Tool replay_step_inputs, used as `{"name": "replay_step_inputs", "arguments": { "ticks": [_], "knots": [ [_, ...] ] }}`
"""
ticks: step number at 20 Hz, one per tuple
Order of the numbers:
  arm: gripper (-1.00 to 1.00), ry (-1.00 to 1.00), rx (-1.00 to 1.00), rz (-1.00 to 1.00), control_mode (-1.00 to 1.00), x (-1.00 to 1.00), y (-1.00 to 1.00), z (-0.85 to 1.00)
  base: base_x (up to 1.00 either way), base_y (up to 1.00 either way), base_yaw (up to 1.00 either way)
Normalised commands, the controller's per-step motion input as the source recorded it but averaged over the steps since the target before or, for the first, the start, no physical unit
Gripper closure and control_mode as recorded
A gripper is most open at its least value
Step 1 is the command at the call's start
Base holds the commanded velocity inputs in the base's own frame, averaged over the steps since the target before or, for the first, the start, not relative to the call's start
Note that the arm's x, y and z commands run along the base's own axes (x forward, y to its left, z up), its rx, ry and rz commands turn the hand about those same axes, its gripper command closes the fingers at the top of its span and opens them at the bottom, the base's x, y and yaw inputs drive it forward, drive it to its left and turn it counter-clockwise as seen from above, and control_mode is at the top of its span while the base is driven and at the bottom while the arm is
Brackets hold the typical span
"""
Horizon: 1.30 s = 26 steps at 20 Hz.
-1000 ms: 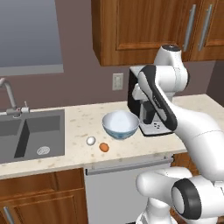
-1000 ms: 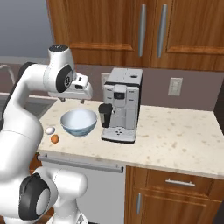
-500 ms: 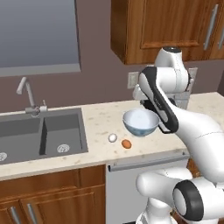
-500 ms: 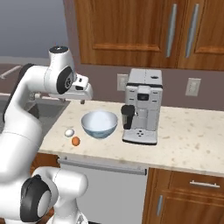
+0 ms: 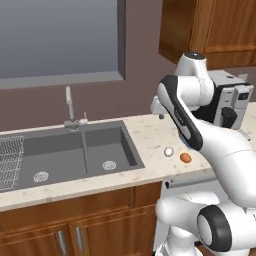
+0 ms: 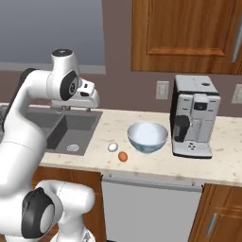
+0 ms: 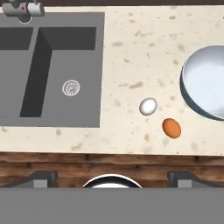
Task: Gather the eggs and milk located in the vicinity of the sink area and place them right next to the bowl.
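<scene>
**Eggs at the Counter Front, Claw Raised and Open**

Speckled beige stone countertop [image 6: 156,163] runs along the wall under brown wooden cabinets, with a dark grey double-basin sink [image 5: 75,152] recessed into it. Task items: a small white oval egg [image 7: 148,106] and a small orange-brown oval egg [image 7: 171,128] lie on the countertop close to each other but not touching, near its front edge. Both sit between the sink and the wide round bowl [image 6: 147,137], pale blue-white inside and darker blue outside; the orange-brown egg lies nearer the front edge than the white one. Neither egg touches the bowl. I cannot find the milk carton in my views.

Moving outward, a thin metal faucet [image 5: 69,107] stands behind the sink divider, and a wire rack [image 5: 11,161] occupies the far basin. A silver and black coffee machine [image 6: 194,123] stands just beside the bowl, on the side away from the sink.

My gripper [image 6: 93,99] hangs above the countertop beside the sink, well clear of the eggs. Its jaws are spread wide and grip nothing.
</scene>
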Motion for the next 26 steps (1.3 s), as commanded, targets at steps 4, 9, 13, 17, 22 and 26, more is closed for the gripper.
{"name": "replay_step_inputs", "arguments": {
  "ticks": [4, 9, 13, 17, 22, 26],
  "knots": [
    [-1.0, 0.0, 0.0, 0.0, 1.0, 0.0, 0.0, 0.0, 0.0, 0.69, -0.12],
    [-1.0, 0.0, 0.0, 0.0, 1.0, 0.0, 0.0, 0.0, 0.0, 0.68, -0.11],
    [-1.0, 0.0, 0.0, 0.0, 1.0, 0.0, 0.0, 0.0, 0.0, 0.64, -0.11],
    [-1.0, 0.0, 0.0, 0.0, 1.0, 0.0, 0.0, 0.0, 0.0, 0.62, -0.12],
    [-1.0, 0.0, 0.0, 0.0, 1.0, 0.0, 0.0, 0.0, 0.0, 0.62, -0.12],
    [-1.0, 0.0, 0.0, 0.0, 1.0, 0.0, 0.0, 0.0, -0.06, 0.67, -0.11]
  ]
}}
